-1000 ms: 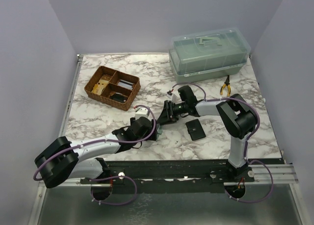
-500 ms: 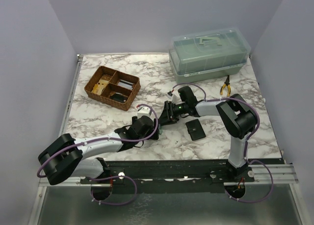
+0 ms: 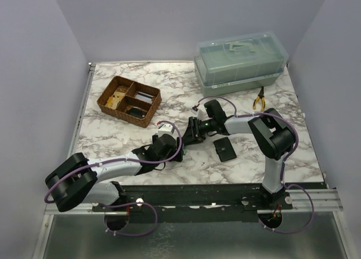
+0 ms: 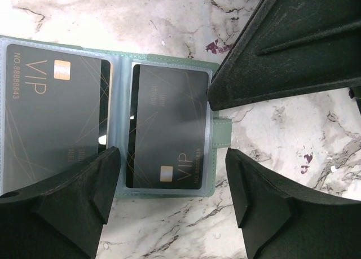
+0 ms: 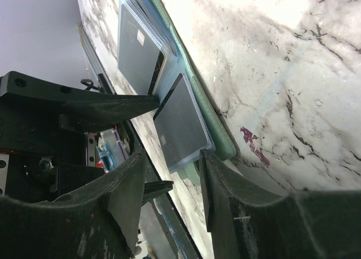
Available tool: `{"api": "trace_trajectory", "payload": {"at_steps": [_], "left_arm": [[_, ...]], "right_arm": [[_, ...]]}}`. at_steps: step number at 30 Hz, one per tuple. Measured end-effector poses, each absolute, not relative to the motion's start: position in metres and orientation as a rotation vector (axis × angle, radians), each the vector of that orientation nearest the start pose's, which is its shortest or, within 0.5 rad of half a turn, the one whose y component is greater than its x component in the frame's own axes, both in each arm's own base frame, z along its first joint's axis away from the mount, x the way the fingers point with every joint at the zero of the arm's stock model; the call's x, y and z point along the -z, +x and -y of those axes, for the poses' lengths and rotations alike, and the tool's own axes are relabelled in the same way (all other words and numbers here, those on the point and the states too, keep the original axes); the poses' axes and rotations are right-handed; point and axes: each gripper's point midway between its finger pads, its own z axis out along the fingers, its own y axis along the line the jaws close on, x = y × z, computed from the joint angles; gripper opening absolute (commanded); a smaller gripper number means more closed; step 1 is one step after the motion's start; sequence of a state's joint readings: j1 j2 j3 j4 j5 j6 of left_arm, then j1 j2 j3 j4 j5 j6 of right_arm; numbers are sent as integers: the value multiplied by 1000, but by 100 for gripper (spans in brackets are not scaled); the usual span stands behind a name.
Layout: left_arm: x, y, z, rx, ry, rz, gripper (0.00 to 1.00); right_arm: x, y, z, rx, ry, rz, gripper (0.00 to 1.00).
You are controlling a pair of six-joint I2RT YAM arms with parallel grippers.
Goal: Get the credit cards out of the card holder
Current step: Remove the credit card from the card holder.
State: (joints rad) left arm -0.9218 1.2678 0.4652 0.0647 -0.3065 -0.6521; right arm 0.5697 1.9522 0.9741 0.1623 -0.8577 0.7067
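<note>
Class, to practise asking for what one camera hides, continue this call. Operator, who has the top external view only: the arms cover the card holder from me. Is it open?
Observer: Yes. The left wrist view shows the card holder lying open on the marble table.
Operator: Are the cards out?
Observer: No. Two dark credit cards marked VIP are inside it, one on each half.
Operator: And the left gripper?
Observer: The left gripper is open, with one of those cards showing between its fingers.
</note>
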Motion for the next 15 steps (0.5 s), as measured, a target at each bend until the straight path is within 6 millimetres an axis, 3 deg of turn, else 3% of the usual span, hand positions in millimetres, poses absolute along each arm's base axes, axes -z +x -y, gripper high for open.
{"api": "trace_trajectory", "payload": {"at_steps": [15], "left_arm": [[-34,216,235,474,132,-2301,76]], "right_arm": [[-38,254,-338,-1525,-267,-2636,53]]}}
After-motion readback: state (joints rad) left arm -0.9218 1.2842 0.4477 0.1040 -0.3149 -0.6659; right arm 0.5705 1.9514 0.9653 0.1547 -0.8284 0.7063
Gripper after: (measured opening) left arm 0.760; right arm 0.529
